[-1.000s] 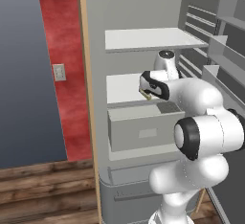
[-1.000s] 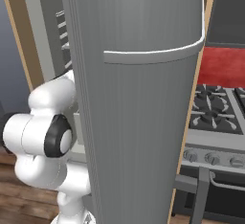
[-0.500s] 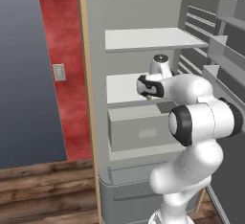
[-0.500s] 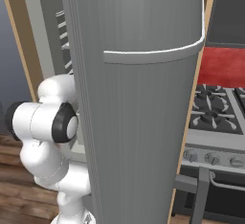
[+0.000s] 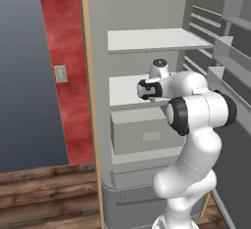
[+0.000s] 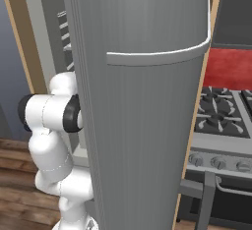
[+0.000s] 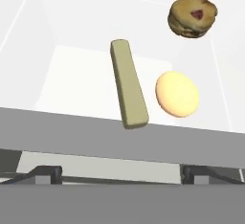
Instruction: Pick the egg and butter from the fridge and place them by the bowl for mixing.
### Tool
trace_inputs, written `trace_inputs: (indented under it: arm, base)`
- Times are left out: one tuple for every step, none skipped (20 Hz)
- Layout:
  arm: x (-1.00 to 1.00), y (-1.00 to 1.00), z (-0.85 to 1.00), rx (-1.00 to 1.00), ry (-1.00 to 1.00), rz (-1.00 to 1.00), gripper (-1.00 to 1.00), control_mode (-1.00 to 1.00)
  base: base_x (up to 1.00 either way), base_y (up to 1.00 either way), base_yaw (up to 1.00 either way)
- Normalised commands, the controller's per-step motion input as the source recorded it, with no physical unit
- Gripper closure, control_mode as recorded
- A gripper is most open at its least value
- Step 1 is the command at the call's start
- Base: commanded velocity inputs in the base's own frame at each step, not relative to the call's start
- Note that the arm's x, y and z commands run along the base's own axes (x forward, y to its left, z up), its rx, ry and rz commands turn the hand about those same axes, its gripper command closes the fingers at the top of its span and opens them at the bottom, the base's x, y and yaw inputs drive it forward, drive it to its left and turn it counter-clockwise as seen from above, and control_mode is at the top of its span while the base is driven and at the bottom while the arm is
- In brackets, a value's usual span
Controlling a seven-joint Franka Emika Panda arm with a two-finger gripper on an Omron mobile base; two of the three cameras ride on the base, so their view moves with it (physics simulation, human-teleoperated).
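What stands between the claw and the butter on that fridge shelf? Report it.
Nothing visible. In the hand view the butter lies bare on the white shelf, the egg beside it and a cookie further back, neither across the open claw's line to it.

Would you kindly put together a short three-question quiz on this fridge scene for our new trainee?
1. True or false: in the hand view, the butter and the egg lie side by side on the white shelf without touching.
2. Multiple choice: what lies beyond the egg in the hand view? A) a lemon B) a round brown pastry with a red centre C) a black bowl
3. Fill in: the gripper's jaws are ____ and hold nothing.

Key: 1 true; 2 B, the pastry; 3 open.
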Motion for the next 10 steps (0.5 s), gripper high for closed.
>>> trace_inputs:
  arm:
    - [0.33,0.0,-0.26,0.0,0.0,0.0,-1.0,-1.0]
    - [0.29,0.0,-0.26,0.0,0.0,0.0,-1.0,-1.0]
    - [0.29,0.0,-0.26,0.0,0.0,0.0,-1.0,-1.0]
    - [0.28,0.0,-0.24,0.01,0.0,0.01,-1.0,-1.0]
    - [0.27,0.0,-0.22,0.0,0.0,0.01,-1.0,-1.0]
    - [0.26,0.0,-0.22,0.02,0.0,0.02,-1.0,-1.0]
    - [0.25,0.0,-0.22,0.03,0.0,0.02,-1.0,-1.0]
    - [0.25,0.0,-0.22,0.03,-0.01,0.02,-1.0,-1.0]
    - [0.21,0.0,-0.22,0.03,-0.01,0.03,-1.0,-1.0]
    - [0.21,0.0,-0.22,0.04,-0.01,0.03,-1.0,-1.0]
  base:
    - [0.0,0.0,0.0]
    - [0.0,0.0,0.0]
    - [0.0,0.0,0.0]
    - [0.0,0.0,0.0]
    - [0.0,0.0,0.0]
    - [0.0,0.0,0.0]
    - [0.0,0.0,0.0]
    - [0.0,0.0,0.0]
    - [0.0,0.0,0.0]
    - [0.0,0.0,0.0]
